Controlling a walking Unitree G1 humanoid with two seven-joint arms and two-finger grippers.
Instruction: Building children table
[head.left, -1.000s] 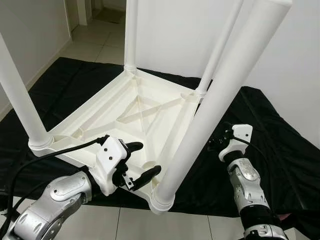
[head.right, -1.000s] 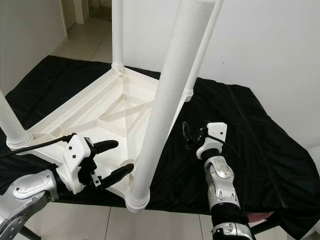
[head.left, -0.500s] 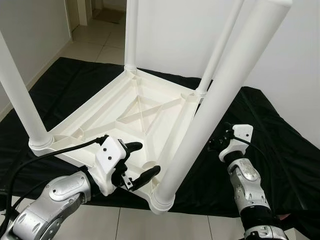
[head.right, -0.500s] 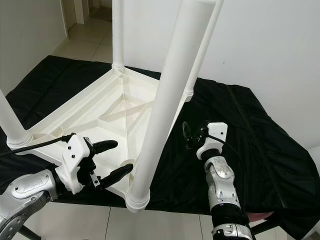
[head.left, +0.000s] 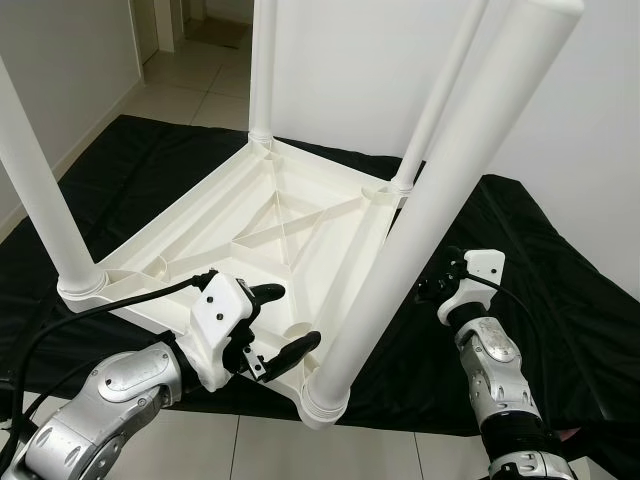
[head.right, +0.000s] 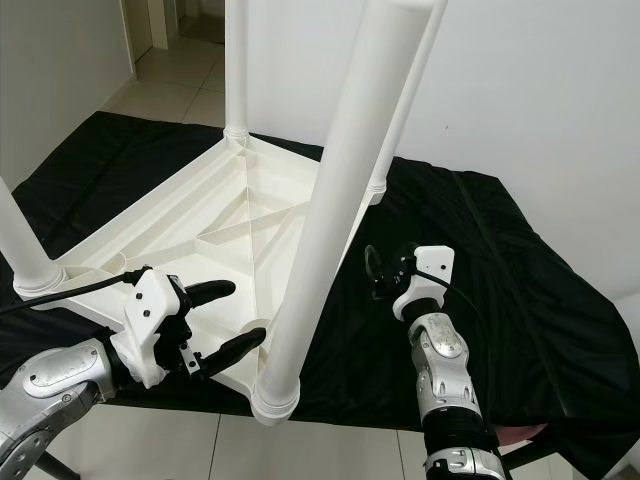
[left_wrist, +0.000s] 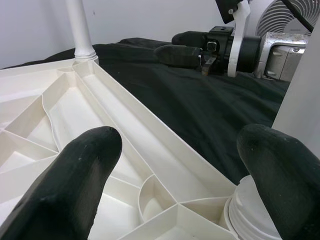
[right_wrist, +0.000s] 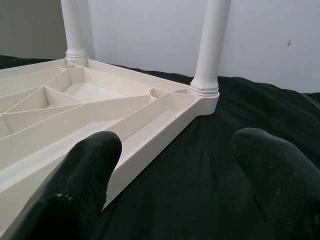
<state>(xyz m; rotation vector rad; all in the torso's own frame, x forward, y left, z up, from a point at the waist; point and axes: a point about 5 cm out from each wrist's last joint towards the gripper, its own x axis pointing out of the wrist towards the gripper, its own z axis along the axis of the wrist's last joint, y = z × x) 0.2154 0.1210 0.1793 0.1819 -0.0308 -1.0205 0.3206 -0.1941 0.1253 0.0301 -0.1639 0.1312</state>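
Table (head.left: 270, 215) upside-down on black cloth (head.left: 560, 290), unmoved; left gripper (head.left: 272, 325), right gripper (head.right: 378, 270) unchanged, jaws released.

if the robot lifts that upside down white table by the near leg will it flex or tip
The white table looks like thin ribbed moulded plastic, so probably light and fairly stiff. Its near leg is long and only socketed at the corner, so it may wobble or lever loose. Lying on loose black cloth, it could slide rather than tip. Both the left gripper and right gripper are open.
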